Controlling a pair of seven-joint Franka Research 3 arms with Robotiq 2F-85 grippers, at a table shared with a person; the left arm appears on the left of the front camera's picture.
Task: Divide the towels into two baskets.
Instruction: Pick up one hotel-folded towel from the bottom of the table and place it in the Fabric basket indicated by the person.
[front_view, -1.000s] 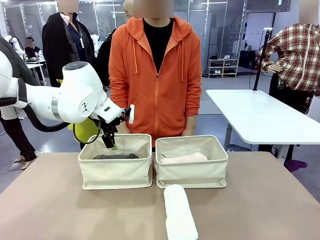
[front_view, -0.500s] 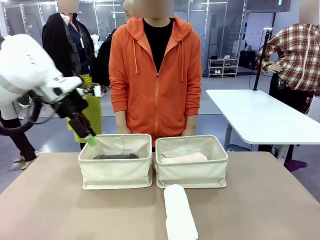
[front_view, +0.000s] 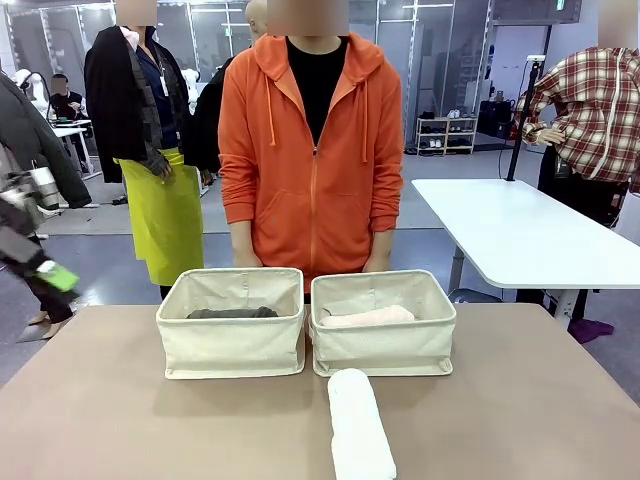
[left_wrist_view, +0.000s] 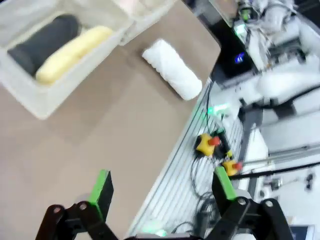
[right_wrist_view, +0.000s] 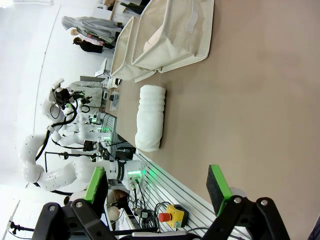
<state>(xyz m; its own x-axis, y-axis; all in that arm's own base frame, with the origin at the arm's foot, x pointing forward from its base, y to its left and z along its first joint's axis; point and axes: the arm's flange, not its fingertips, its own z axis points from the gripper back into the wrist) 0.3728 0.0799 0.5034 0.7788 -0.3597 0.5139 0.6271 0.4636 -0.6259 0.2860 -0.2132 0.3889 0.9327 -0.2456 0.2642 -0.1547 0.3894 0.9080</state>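
Left gripper (left_wrist_view: 162, 186) hangs spread and empty (right gripper (right_wrist_view: 157, 189) likewise), well apart from the white rolled terry towel (left_wrist_view: 172, 67) on the brown tabletop (left_wrist_view: 100, 135), one cream canvas basket (left_wrist_view: 40, 100) holding a dark grey towel roll (left_wrist_view: 42, 40) and pale yellow towel roll (left_wrist_view: 72, 52), its twin basket (front_view: 385, 345) a pale pink towel roll (front_view: 365, 317).

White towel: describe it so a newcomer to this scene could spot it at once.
On the brown table, two cream baskets stand side by side before the person in orange. The white towel lies rolled on the tabletop on the robot's side of the right-hand basket. It alone is outside a basket; the other towels sit inside.
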